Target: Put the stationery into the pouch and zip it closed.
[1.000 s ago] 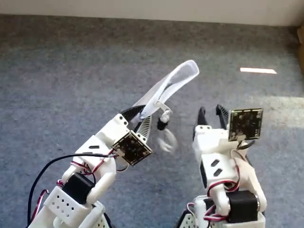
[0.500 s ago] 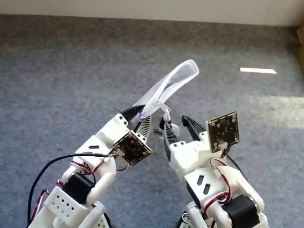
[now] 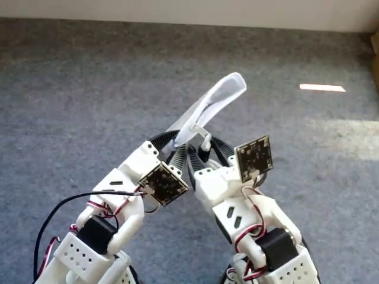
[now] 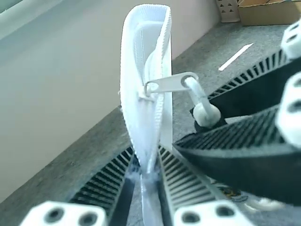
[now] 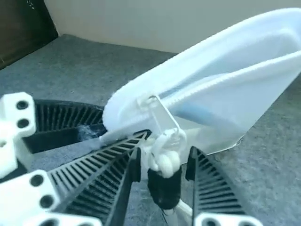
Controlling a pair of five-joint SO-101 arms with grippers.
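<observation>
Your right gripper (image 5: 164, 159) has swung in to the pouch (image 3: 214, 102): its open fingers straddle the zip pull (image 4: 170, 82), while your left gripper (image 4: 146, 165) clamps the pouch's end.

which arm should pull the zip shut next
Right. The right hand straddles the zipper pull, while the left hand is clamped on the pouch, steadying it.

Both arms are white printed plastic, chunky shells with black servo blocks tucked in. The left arm (image 3: 127, 192) has a long black cable (image 3: 59, 208) looping off it and a perforated white base (image 3: 83, 255). The right arm (image 3: 251, 222) shows red, white and black wires (image 3: 251, 234). Each wrist carries a small dark square circuit board (image 3: 164, 183). The jaws are black and ribbed, on white mounts with screw holes.
</observation>
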